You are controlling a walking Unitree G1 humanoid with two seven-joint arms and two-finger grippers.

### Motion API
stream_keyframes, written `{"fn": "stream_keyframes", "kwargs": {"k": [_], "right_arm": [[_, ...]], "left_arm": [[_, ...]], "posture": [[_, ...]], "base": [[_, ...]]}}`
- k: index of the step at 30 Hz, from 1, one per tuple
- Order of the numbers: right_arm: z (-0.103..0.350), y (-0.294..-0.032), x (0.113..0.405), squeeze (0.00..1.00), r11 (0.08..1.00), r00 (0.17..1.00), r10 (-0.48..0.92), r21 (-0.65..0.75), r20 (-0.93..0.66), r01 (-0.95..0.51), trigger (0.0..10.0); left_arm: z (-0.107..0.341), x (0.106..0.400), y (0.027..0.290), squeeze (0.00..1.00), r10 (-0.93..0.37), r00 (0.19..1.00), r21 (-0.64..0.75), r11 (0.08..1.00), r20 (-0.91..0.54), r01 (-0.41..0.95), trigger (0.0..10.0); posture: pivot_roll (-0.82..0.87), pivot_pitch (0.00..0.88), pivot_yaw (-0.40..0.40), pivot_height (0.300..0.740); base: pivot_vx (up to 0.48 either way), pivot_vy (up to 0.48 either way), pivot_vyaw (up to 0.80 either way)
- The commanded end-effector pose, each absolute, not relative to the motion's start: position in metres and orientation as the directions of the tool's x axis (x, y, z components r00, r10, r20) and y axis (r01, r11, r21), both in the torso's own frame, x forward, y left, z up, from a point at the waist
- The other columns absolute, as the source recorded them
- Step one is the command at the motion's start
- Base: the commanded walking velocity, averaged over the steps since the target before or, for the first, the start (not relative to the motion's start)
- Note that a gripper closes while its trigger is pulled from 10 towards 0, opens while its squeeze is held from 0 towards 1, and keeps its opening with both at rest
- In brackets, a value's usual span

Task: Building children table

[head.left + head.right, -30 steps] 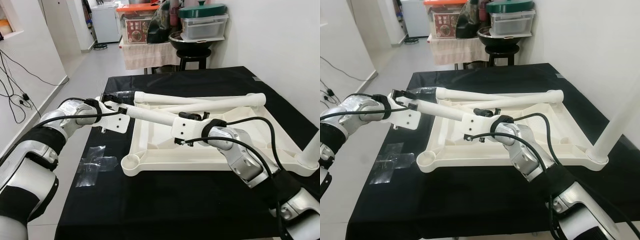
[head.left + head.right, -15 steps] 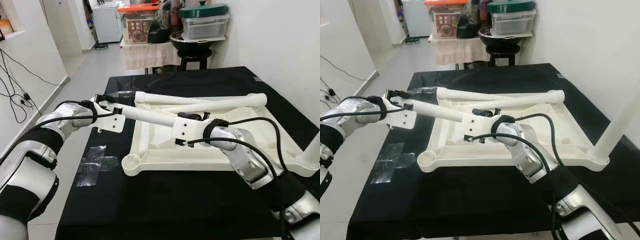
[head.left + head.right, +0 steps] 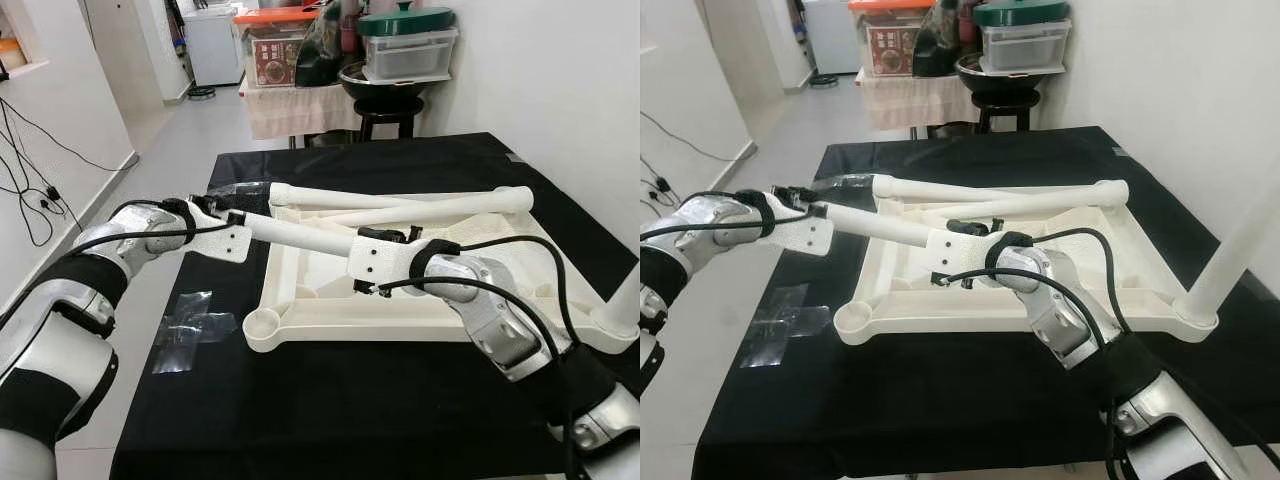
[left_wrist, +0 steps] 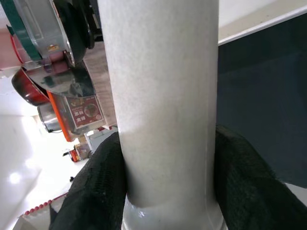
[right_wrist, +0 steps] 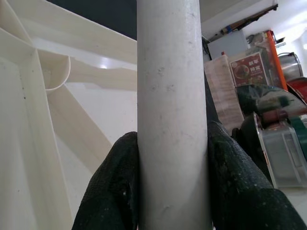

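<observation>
I've got the long white plastic table leg [image 3: 300, 235] held in the air between both arms, slanting over the upturned white plastic tabletop [image 3: 330, 300] that lies on the black-covered bench [image 3: 300, 400]. My left gripper [image 3: 222, 213] is clamped on the leg's far end, out past the tabletop's left edge; in the left wrist view the black fingers [image 4: 91, 191] press the tube from both sides. My right gripper [image 3: 385, 236] is closed around the leg's other end, above the tabletop's ribbed underside, fingers [image 5: 115, 191] hugging the tube. Two more white legs [image 3: 400, 205] lie crossed along the tabletop's far side. Another white leg [image 3: 1230, 250] stands upright in the near right corner socket. A round empty socket [image 3: 262, 325] sits at the near left corner. Crumpled clear plastic wrap [image 3: 190, 320] lies on the bench just left of it.
</observation>
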State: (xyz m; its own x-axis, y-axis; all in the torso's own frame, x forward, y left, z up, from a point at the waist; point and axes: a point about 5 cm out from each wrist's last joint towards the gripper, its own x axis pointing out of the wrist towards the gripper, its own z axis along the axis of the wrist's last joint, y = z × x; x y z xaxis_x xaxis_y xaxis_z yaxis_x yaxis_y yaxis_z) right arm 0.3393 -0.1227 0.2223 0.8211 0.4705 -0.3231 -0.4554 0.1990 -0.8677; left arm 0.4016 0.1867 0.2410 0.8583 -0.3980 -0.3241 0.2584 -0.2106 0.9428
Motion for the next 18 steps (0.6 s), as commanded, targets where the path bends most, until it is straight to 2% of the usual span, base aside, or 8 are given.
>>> {"fn": "stream_keyframes", "kwargs": {"k": [1,7,8,9,16,17,18], "right_arm": [[0.227,-0.123,0.338,0.00,0.198,0.821,0.478,-0.872,-0.313,-0.448,10.0],[0.226,-0.126,0.339,0.00,0.218,0.827,0.466,-0.864,-0.316,-0.453,10.0],[0.227,-0.127,0.339,0.65,0.228,0.831,0.463,-0.865,-0.309,-0.448,10.0],[0.228,-0.128,0.340,1.00,0.243,0.834,0.461,-0.860,-0.304,-0.448,10.0],[0.234,-0.134,0.343,1.00,0.288,0.852,0.448,-0.859,-0.270,-0.423,10.0],[0.242,-0.140,0.346,1.00,0.325,0.870,0.437,-0.862,-0.228,-0.390,10.0],[0.242,-0.140,0.346,1.00,0.325,0.870,0.437,-0.862,-0.228,-0.390,10.0]], "left_arm": [[0.237,0.401,0.194,0.00,-0.368,0.860,0.928,-0.254,-0.354,0.273,0.0],[0.239,0.401,0.194,0.00,-0.368,0.863,0.931,-0.248,-0.347,0.269,0.0],[0.239,0.401,0.194,0.00,-0.369,0.862,0.931,-0.247,-0.347,0.269,0.0],[0.239,0.401,0.194,0.00,-0.370,0.862,0.932,-0.245,-0.346,0.269,0.0],[0.242,0.402,0.195,0.00,-0.368,0.867,0.937,-0.221,-0.336,0.269,0.0],[0.243,0.402,0.198,0.00,-0.361,0.873,0.942,-0.195,-0.329,0.274,0.0],[0.243,0.402,0.198,0.00,-0.361,0.873,0.942,-0.195,-0.329,0.274,0.0]], "posture": [[-0.02,0.000,0.058,0.740],[-0.02,0.000,0.059,0.740],[-0.02,0.000,0.059,0.740],[-0.02,0.000,0.059,0.740],[-0.02,0.000,0.058,0.740],[-0.02,0.000,0.059,0.740],[-0.02,0.000,0.059,0.740]], "base": [[0.000,0.000,0.00],[0.000,0.000,0.00],[0.000,0.000,0.00],[0.000,0.000,0.00],[0.000,0.000,0.00],[0.000,0.000,0.00],[0.000,0.000,0.00]]}}
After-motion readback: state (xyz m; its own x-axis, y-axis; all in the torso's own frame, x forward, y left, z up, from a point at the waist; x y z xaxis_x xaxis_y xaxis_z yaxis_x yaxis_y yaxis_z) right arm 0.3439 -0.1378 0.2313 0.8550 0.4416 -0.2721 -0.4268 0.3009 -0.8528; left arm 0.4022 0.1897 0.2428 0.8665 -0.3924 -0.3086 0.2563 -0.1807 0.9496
